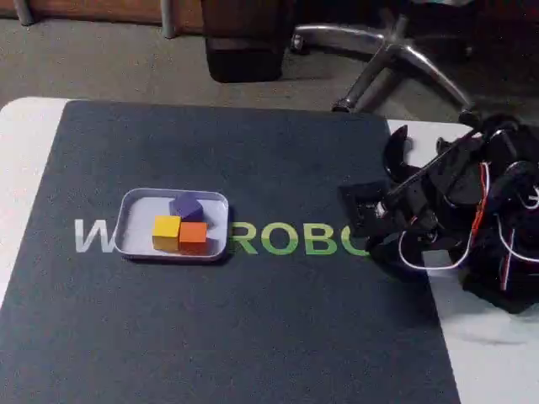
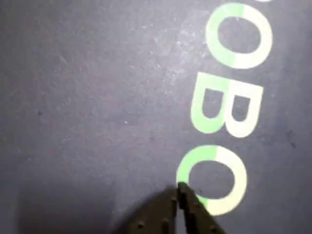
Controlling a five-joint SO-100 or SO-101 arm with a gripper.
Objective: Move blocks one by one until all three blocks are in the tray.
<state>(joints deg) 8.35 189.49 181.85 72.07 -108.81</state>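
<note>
Blocks, yellow (image 1: 166, 229), orange (image 1: 193, 235), purple (image 1: 186, 205), all sit inside tray (image 1: 132, 204). Gripper (image 2: 179, 191) jaws together over mat (image 1: 253, 337); parking well right avoids nudging tray.

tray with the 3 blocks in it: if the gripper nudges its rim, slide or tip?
Probably slides: the tray is shallow and wide and lies flat on the mat. It looks thin and light, so the mat may grip it somewhat. The blocks sit close together and would likely ride along.

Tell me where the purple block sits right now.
In the fixed view the purple block lies inside the tray, left of centre on the mat, just behind the yellow block and orange block.
</note>
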